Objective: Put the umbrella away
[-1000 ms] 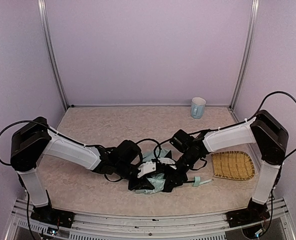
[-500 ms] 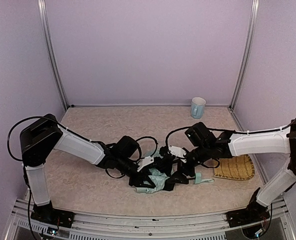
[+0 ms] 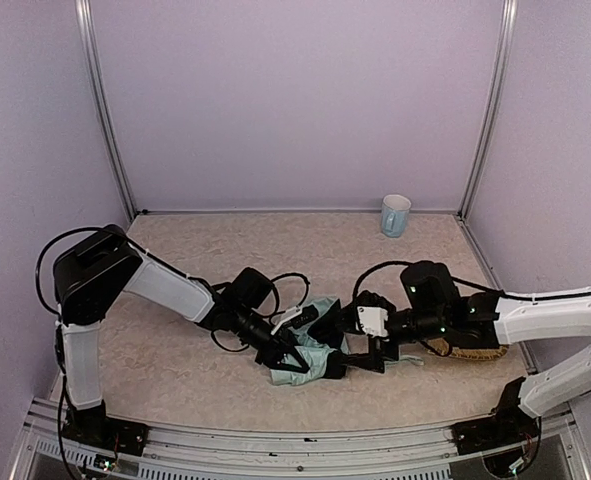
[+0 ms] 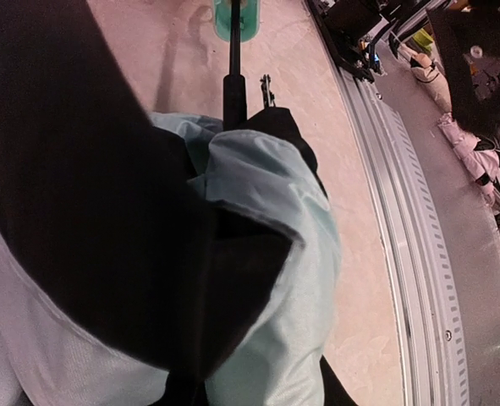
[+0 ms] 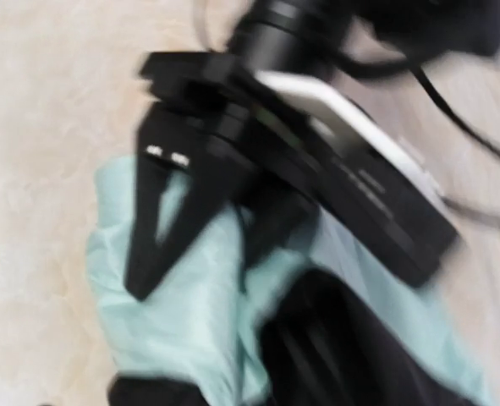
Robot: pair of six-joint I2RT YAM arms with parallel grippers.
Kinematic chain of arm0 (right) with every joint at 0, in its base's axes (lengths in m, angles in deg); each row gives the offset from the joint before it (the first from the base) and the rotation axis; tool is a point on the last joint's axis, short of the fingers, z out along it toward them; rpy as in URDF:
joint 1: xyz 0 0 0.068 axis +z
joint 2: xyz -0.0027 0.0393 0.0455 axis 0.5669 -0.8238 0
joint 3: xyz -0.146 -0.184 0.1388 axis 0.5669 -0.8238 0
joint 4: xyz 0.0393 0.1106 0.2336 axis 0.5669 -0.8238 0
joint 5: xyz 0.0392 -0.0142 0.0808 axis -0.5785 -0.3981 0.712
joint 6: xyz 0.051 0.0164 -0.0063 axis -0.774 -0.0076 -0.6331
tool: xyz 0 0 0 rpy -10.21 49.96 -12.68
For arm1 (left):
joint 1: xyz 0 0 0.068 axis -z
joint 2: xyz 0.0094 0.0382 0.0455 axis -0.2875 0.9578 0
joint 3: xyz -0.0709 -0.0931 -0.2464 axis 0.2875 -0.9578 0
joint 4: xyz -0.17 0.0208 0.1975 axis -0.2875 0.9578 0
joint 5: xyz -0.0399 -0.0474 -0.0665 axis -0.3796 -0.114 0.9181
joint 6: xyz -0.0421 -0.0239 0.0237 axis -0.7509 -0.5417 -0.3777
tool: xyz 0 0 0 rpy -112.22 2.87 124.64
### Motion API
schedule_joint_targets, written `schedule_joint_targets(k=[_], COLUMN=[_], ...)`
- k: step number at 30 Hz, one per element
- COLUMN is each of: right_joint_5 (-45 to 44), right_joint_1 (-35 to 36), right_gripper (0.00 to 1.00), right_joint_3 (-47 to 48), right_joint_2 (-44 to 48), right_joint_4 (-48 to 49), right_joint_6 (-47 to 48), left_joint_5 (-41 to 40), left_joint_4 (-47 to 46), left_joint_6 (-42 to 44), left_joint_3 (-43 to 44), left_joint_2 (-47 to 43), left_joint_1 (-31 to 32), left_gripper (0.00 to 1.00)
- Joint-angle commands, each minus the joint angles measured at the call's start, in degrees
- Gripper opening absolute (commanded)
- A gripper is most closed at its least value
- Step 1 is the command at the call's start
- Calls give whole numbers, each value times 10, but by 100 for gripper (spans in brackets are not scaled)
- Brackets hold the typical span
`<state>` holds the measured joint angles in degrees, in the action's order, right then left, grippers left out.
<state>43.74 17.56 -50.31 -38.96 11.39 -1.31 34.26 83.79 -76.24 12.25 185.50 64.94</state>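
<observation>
The umbrella (image 3: pixel 312 358) lies crumpled on the table between my two grippers, mint fabric with black lining. My left gripper (image 3: pixel 291 350) is pressed into the bundle from the left, shut on a fold of fabric (image 4: pixel 275 211). The left wrist view shows the thin black shaft (image 4: pixel 234 80) running to the mint handle (image 4: pixel 235 19). My right gripper (image 3: pixel 355 345) sits at the bundle's right side, its jaws apart above the table. The blurred right wrist view shows the mint fabric (image 5: pixel 190 313) and one of the left gripper's fingers (image 5: pixel 155 237) on it. In the top view the handle is partly visible beside my right gripper.
A pale blue mug (image 3: pixel 395 214) stands at the back right by the corner post. A woven yellow straw mat (image 3: pixel 478 350) lies at the right, mostly under my right arm. The metal rail (image 4: pixel 419 254) of the table's near edge runs close in front of the umbrella.
My right arm has stretched out over the mat, its gripper rising and shifting right. My left gripper has hardly moved. The umbrella is bunched tighter.
</observation>
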Motion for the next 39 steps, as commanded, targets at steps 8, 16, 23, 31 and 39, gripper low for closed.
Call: schedule_joint_targets(k=[8, 16, 23, 31, 39], right_joint_5=[-175, -227, -240, -183, -116], right_joint_1=[114, 96, 88, 87, 78], right_gripper=[96, 88, 39, 12, 1], right_joint_3=[24, 84, 91, 107, 119], right_joint_2=[-185, -303, -327, -332, -329], right_joint_4=[105, 74, 42, -29, -91], right_joint_6=[172, 181, 145, 91, 41], left_joint_5=[-31, -14, 0, 21, -119], left_joint_4=[220, 261, 280, 218, -99], left_joint_6=[-2, 27, 50, 41, -60], left_joint_3=[27, 46, 59, 42, -143], left_joint_2=[99, 110, 113, 74, -205], left_joint_1=[-9, -7, -11, -12, -27], left_gripper=[13, 11, 12, 66, 99])
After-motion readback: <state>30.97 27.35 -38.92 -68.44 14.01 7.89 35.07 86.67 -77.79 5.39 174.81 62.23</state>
